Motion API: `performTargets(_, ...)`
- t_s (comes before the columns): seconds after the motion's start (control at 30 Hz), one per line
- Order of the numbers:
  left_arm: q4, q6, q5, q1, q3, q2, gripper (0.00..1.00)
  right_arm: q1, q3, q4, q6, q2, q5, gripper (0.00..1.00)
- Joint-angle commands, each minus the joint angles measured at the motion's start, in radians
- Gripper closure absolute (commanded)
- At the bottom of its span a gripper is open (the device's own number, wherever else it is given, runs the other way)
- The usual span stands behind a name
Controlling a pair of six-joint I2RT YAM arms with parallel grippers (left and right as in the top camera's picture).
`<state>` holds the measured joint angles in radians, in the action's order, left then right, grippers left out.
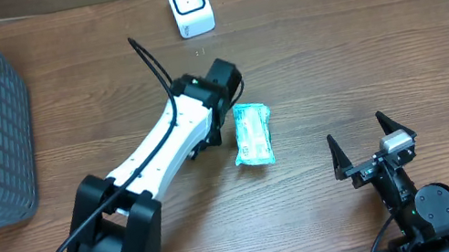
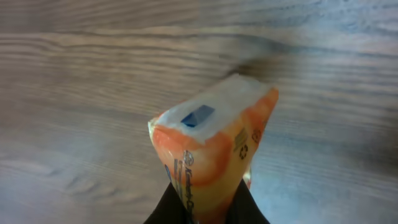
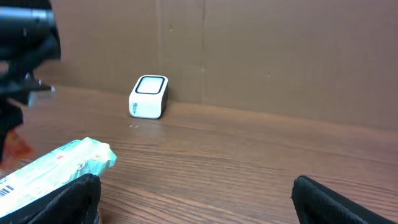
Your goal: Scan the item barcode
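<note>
Basket (image 1: pixel 4 109): far to the left of the scanner (image 1: pixel 189 4), goods inside; well apart from the action, so little hazard here.
Left gripper (image 2: pixel 208 210): closed down tight, pinching one narrow end of the packet (image 1: pixel 252 135), as the left wrist view shows.
Grip risk: the hold is on a soft, slippery end seam only. The packet could droop, twist or slide out during the carry to the scanner.
Packet: nearer the robot than the scanner and slightly to its left, well apart from it, over the table (image 1: pixel 330 42). It is lifted clear of the wood.
Drag risk: if it were still on the table, a sideways move would scrape it and pull it askew in the fingers.
Barcode (image 3: pixel 9 186): striped marks show on the other, teal packet in the right wrist view. I cannot make out the code on the held one.
Scan risk: without a turn of the wrist the code might miss the scanner's window; crinkled film could also spoil the read.
Right gripper (image 1: pixel 355 127): jaws spread wide, holding nothing, further right of the scanner and nearest the robot; no clash likely unless the packet swings that way.
</note>
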<state>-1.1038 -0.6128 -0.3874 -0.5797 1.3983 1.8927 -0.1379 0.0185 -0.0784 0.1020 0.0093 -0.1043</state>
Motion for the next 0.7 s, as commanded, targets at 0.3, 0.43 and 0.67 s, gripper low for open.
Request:
performTargets(0.3,0.144,-0.023,-0.042,0.005,-0.145,-0.001,0.96,0.001,-0.011,0.005,0.0,-0.006,0.002,0.0)
performTargets(0.43,0.144,-0.023,-0.037,0.005,-0.146,-0.001,0.95,0.001,-0.011,0.005,0.0,-0.006,0.002,0.0)
performTargets(0.67,0.148,-0.023,-0.03,0.005,-0.146,-0.001,0.85,0.001,-0.011,0.005,0.0,-0.006,0.002,0.0)
